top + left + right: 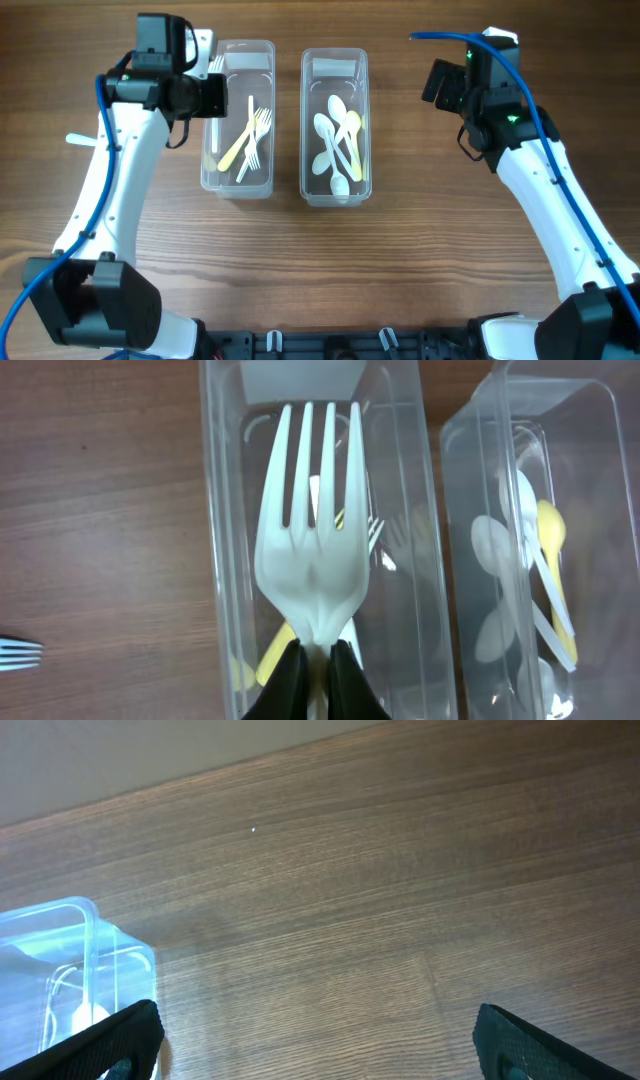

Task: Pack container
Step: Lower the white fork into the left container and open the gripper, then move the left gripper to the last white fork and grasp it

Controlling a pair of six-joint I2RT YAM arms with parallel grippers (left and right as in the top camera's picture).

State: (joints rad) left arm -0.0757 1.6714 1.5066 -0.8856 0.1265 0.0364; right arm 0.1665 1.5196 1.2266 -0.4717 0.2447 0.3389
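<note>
My left gripper [318, 665] is shut on the neck of a white plastic fork [310, 530], tines pointing away, over the left clear container [222, 560]. That container [268, 60] holds several white and yellow forks [247, 140]. The right clear container [305, 120] holds white and yellow spoons [338, 140]; it also shows in the left wrist view [590, 420]. My left gripper in the overhead view [215, 92] sits at the left container's far left rim. My right gripper [318, 1038] is wide open and empty above bare wood, right of the spoon container [120, 965].
A white fork [82, 140] lies on the wood left of the left arm; its tines show in the left wrist view [18, 653]. The table is brown wood.
</note>
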